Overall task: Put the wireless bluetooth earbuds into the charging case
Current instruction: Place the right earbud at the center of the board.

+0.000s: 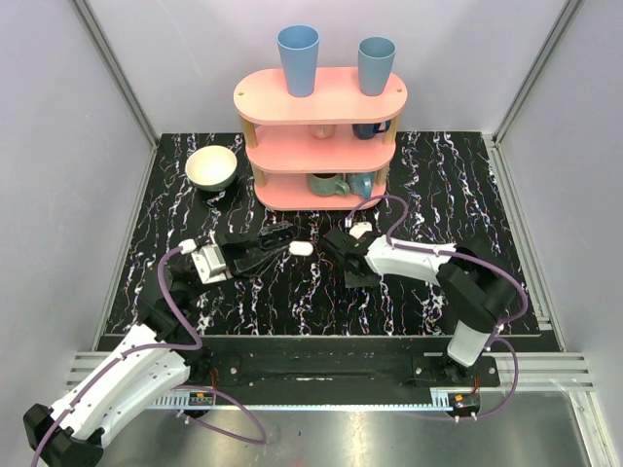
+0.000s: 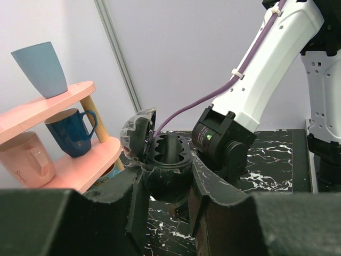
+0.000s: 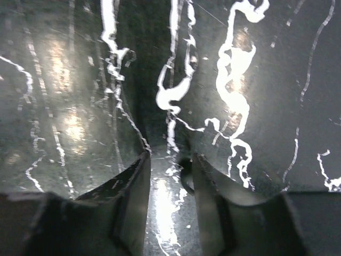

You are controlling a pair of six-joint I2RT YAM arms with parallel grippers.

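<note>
while left end effector (image 1: 283, 247) pinches charging case (image 1: 301, 248), right end effector (image 3: 170, 162) hovers nearby, slightly spread.

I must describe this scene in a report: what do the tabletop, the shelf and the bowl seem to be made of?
Tabletop: glossy black, white-veined, marble-like; lamp glare shows polish, perhaps a printed laminate. Shelf: matte pink boards, probably painted wood, on bare wooden posts. Bowl: smooth cream inside, likely ceramic or plastic.

The charging case (image 1: 301, 248) is seen as a small black box with its lid open. It is held at the fingertips of the left gripper (image 1: 285, 248), near the table's middle. The earbuds cannot be made out.
</note>
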